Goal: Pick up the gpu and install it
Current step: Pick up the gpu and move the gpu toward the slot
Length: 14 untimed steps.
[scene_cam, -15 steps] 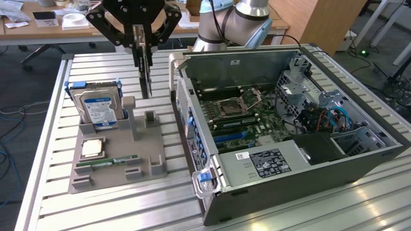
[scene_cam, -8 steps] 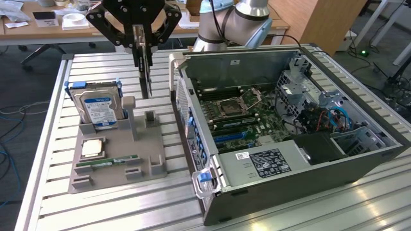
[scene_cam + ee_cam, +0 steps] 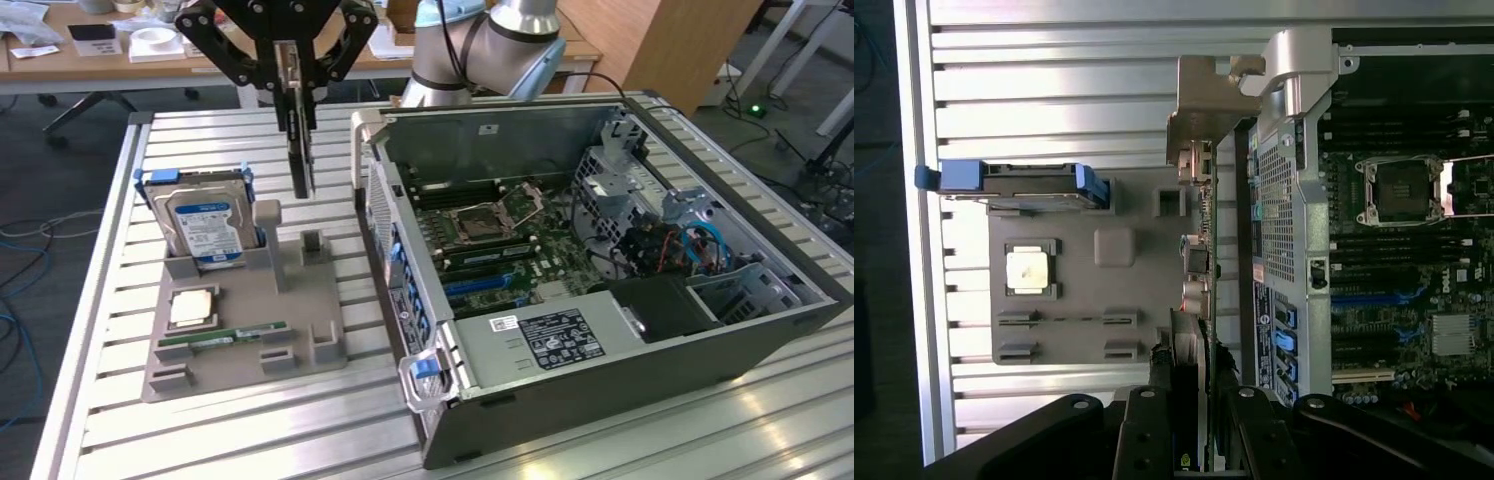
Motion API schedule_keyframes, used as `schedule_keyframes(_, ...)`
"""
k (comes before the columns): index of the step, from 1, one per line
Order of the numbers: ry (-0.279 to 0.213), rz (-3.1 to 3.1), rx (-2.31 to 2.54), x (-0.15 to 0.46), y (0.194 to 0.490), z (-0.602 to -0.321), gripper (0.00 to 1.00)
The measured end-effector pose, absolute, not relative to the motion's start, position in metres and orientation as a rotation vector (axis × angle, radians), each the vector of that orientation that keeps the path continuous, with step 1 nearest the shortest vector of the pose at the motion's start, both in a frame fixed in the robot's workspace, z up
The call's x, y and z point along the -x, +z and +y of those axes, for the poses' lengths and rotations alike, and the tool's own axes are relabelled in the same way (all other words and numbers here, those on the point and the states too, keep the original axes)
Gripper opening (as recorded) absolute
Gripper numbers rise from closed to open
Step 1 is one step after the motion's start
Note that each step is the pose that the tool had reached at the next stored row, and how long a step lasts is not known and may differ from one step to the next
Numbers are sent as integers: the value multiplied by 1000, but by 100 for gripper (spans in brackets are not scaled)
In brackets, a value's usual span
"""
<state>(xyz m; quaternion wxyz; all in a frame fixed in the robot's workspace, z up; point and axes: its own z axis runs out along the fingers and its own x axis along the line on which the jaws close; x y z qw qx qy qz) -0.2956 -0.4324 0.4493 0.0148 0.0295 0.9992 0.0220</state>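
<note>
The gpu (image 3: 300, 150) hangs edge-down as a thin dark card in the air, with my gripper (image 3: 296, 85) shut on its top edge. It is lifted above the grey holder tray (image 3: 240, 355) and sits to the exterior view's left of the open computer case (image 3: 641, 340). In the wrist view the gpu (image 3: 1196, 270) runs edge-on away from my gripper (image 3: 1189, 400), its silver bracket (image 3: 1204, 110) at the far end. The card is beside the case's rear wall (image 3: 1279, 200). The motherboard (image 3: 494, 235) with its blue slots (image 3: 481, 285) lies exposed inside the case.
On the grey tray stand a blue-labelled hard drive (image 3: 203, 222), a CPU chip (image 3: 194, 305) and a green RAM stick (image 3: 220, 340). The slatted metal table (image 3: 200, 440) carries everything. Desks and cables lie behind the table.
</note>
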Motion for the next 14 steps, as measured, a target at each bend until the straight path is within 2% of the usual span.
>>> schedule_keyframes(10,68,3110,-92,292,449,-432,26)
schedule_keyframes(14,68,3110,-92,268,449,-432,26)
